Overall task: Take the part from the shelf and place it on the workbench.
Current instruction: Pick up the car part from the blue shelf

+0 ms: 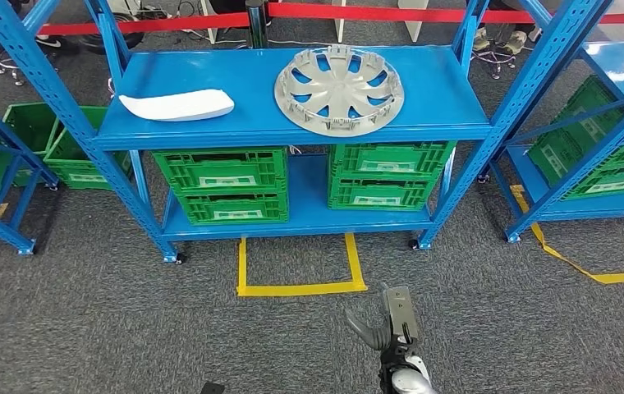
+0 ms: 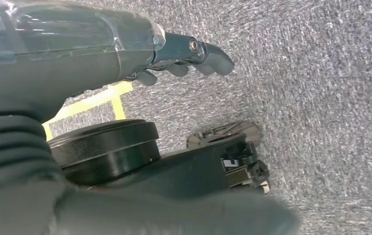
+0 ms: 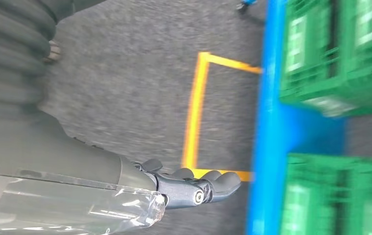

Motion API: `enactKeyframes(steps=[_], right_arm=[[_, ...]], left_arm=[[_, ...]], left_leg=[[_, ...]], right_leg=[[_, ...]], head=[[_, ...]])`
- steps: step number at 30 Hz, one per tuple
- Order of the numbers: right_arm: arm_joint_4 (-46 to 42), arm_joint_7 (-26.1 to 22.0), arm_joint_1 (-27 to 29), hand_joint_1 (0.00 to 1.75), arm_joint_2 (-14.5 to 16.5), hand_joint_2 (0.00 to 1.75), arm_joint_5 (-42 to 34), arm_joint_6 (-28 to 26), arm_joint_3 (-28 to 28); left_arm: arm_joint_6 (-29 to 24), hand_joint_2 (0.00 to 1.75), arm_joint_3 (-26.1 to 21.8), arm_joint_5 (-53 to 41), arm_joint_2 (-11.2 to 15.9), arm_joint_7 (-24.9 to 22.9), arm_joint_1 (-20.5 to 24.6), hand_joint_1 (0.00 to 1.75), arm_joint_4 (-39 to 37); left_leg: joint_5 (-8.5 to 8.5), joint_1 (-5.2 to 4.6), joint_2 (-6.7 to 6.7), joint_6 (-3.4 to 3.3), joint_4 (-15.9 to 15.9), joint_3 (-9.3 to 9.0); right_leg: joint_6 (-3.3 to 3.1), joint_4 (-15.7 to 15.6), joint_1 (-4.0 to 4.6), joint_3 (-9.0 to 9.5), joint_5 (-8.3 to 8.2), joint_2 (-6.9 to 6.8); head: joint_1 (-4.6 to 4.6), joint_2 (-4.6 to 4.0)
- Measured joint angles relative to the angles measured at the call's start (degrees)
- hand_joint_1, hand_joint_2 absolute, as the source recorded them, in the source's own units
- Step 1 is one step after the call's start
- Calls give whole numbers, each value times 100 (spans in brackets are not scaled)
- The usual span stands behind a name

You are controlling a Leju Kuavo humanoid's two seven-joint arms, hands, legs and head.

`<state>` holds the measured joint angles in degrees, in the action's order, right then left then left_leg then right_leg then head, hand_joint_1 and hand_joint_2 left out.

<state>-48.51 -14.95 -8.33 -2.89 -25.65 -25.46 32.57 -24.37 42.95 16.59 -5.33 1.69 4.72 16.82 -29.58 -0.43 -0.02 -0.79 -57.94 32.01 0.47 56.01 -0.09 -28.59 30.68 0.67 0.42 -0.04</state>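
Clearly, nothing is held yet: the right hand (image 1: 391, 328) is seen low over the carpet with loosely parted fingers, and the left hand (image 2: 174, 61) is also empty, fingers slightly curled. The part (image 1: 339, 89), a grey wheel cover, is lying flat on the upper shelf (image 1: 440, 98). Its rim should probably be approached level and gripped from the near edge.

The blue shelf (image 1: 292, 123) stands beyond the right hand (image 1: 387, 328), across the grey carpet (image 1: 128, 320); on its upper board, farther from the hand, a silver wheel cover (image 1: 339, 89) lies flat, with a white curved part (image 1: 177, 105) beside it; four green crates (image 1: 222, 182) stack on the lower board; yellow tape (image 1: 300, 287) marks the carpet between shelf and hand.
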Motion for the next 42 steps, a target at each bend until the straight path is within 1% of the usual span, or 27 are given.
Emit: enactKeyframes(steps=[4, 8, 11, 15, 20, 24, 28, 32, 42], right_arm=[[-615, 157, -16, 0, -23, 175, 706, -117, -21], [-1233, 318, -40, 0, -51, 175, 1373, -230, -97], [-1691, 440, -59, 0, -81, 175, 1867, -308, -125], [-2317, 617, -80, 0, -128, 0, 2527, -412, -148], [-3072, 850, -95, 0, -182, 0, 3304, -541, -151], [-3445, 947, -93, 0, -197, 0, 3652, -609, -149], [-4010, 1069, -95, 0, -213, 0, 4202, -714, -149], [-4575, 1230, -94, 0, -238, 175, 4799, -830, -149], [-6110, 1648, -76, 0, -336, 175, 6266, -1141, -157]], left_arm=[[-17, 175, 3, 64, -11, 79, 21, 0, -4], [-43, 0, 7, 130, -24, 152, 38, 0, -19], [-69, 0, 24, 180, -32, 206, 53, 0, -33], [-83, 0, 42, 247, -38, 284, 64, 0, -44], [-95, 0, 84, 349, -48, 395, 83, 0, -48], [-108, 0, 90, 406, -51, 450, 85, 0, -48], [-138, 0, 93, 493, -57, 536, 88, 0, -50], [-175, 0, 109, 593, -64, 628, 94, 0, -60], [-214, 0, 185, 849, -71, 848, 149, 0, -111]], left_leg=[[0, 0, -4, 0, 0, 0], [0, 0, -5, 0, 0, 0], [0, 0, -9, 0, -1, 0], [0, 0, -16, 0, -1, 0], [0, 0, -25, 0, -1, 1], [1, -1, -32, 0, -2, 1], [1, -2, -36, 0, -2, 0], [1, -2, -45, 0, -2, 1], [1, -2, -67, 0, -2, 1]], right_leg=[[0, 0, 0, 0, 0, -2], [1, 0, 0, 0, 0, -1], [1, 0, -1, 0, 0, -2], [2, 0, -2, 0, -1, -3], [3, 0, -2, 0, -2, -5], [3, 0, -3, 0, -2, -5], [3, 0, -3, 0, -2, -5], [4, 0, -4, 0, -1, -5], [6, -1, -4, 1, 0, -8]], head=[[-4, 0], [-4, 0], [-3, 0], [-4, 0], [-3, 0], [-5, 0], [-5, 0], [-5, 0], [-4, 0]])
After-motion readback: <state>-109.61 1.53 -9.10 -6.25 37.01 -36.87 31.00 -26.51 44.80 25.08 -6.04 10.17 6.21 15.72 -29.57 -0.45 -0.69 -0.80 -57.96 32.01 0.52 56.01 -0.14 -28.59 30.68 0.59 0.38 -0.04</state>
